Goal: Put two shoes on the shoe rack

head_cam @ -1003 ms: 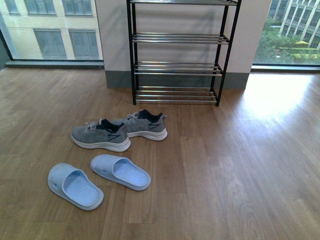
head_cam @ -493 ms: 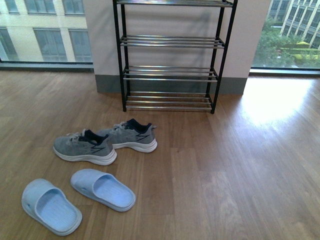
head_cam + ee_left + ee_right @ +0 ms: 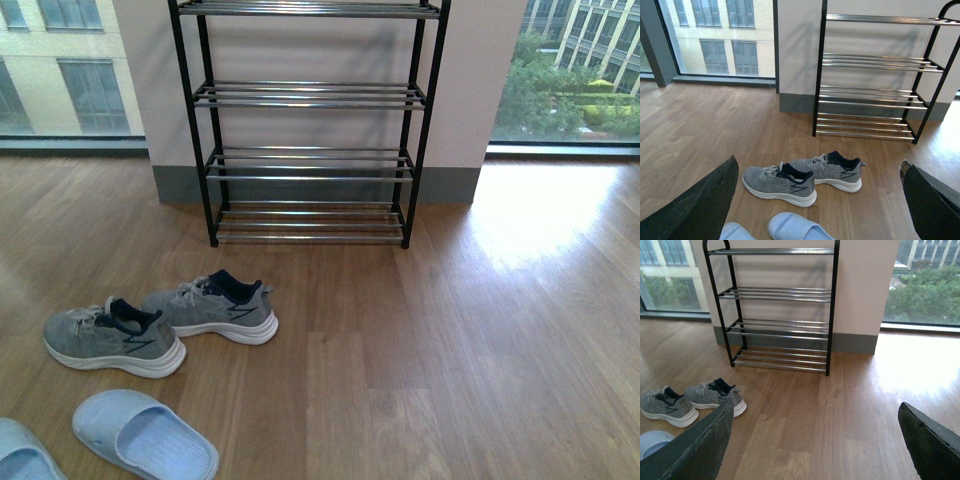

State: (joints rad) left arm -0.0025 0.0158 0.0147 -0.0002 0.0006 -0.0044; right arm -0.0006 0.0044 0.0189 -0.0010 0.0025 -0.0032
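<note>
Two grey knit shoes with white soles lie side by side on the wood floor: the nearer shoe (image 3: 112,340) (image 3: 779,185) (image 3: 667,407) and the farther shoe (image 3: 213,308) (image 3: 831,171) (image 3: 715,395). The shoe rack (image 3: 310,125) (image 3: 872,75) (image 3: 777,310), black-framed with chrome bars, stands against the wall behind them with nothing on its tiers. My left gripper (image 3: 817,200) is open, high above the floor, the shoes showing between its fingers. My right gripper (image 3: 815,440) is open over bare floor to the right of the shoes. Neither arm shows in the front view.
A light blue slipper (image 3: 145,437) (image 3: 797,229) lies in front of the shoes, a second one (image 3: 22,455) further left at the frame edge. Floor-to-ceiling windows flank the wall pillar (image 3: 480,90) behind the rack. Sunlit open floor (image 3: 500,320) stretches to the right.
The front view has shifted right and forward: the rack, shoes and slippers slid left and down in frame, and the rack looks larger. The things themselves have not moved.
</note>
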